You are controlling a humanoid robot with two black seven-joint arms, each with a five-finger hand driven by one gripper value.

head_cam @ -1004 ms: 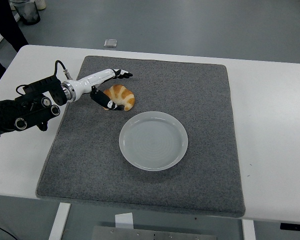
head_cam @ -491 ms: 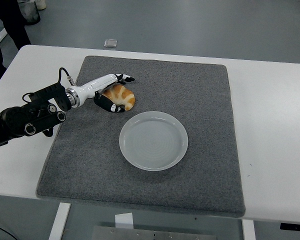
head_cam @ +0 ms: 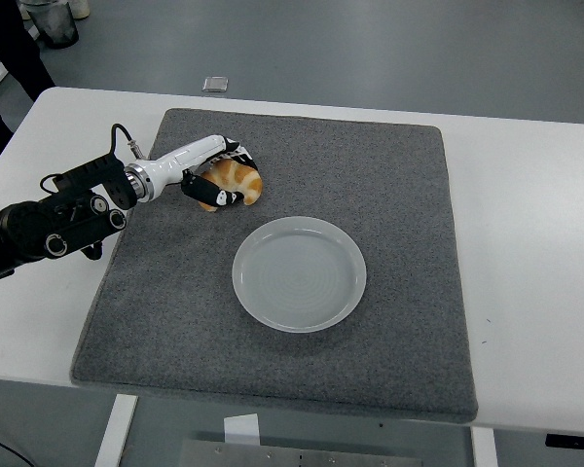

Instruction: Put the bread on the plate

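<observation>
The bread (head_cam: 236, 182), a golden croissant-like piece, is at the upper left of the grey mat (head_cam: 389, 185). My left hand (head_cam: 222, 175) is closed around it, fingers over its top and thumb under its near side, and seems to hold it slightly raised and tilted. The empty white plate (head_cam: 299, 273) sits on the mat to the lower right of the bread, apart from it. My right arm is out of view.
The white table (head_cam: 526, 233) extends past the mat on both sides. A small clear object (head_cam: 214, 84) lies on the floor beyond the table's far edge. A person's dark legs (head_cam: 10, 49) stand at the top left, next to a bin (head_cam: 51, 21).
The left hand's fingers have curled around the bread and taken hold of it. The bread has shifted slightly up and tilted.
</observation>
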